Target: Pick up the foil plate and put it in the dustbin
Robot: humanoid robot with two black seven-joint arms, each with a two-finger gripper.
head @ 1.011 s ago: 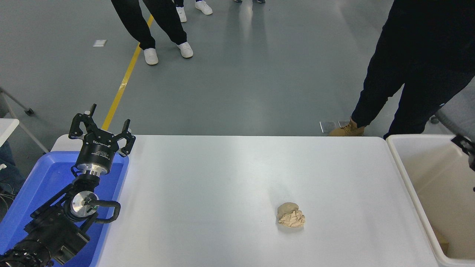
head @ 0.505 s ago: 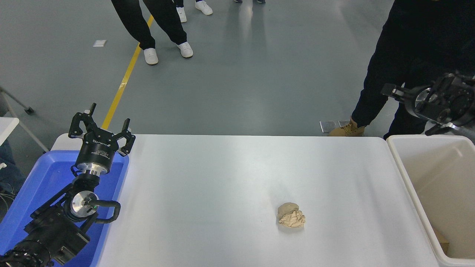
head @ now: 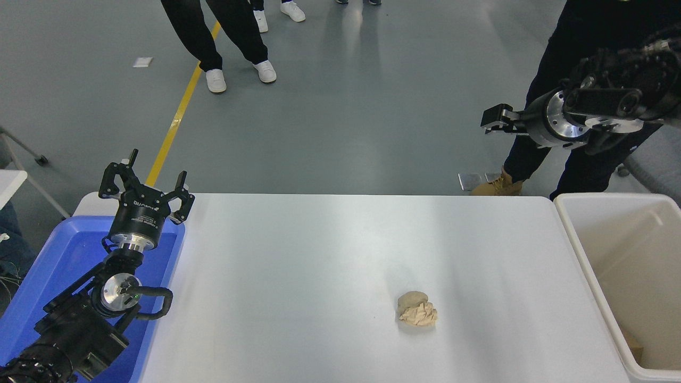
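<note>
The foil plate is not in view anywhere on the table. The cream dustbin point(head: 638, 255) stands at the table's right end, and only a small tan scrap shows low inside it. My right gripper point(head: 493, 120) is raised high above the table's far right corner, left of and above the dustbin, and points left. It holds nothing that I can see. My left gripper point(head: 147, 180) is parked at the lower left over the blue tray, open and empty.
A crumpled tan paper ball point(head: 417, 309) lies on the white table point(head: 319, 255), right of centre. A blue tray point(head: 64, 255) sits at the left edge. A person in dark clothes point(head: 585, 32) stands behind my right arm, and other legs point(head: 223, 37) show at the top.
My right arm has come up from the dustbin at the right edge and swung left. It is now high beyond the table's far right corner. The left arm has not moved.
</note>
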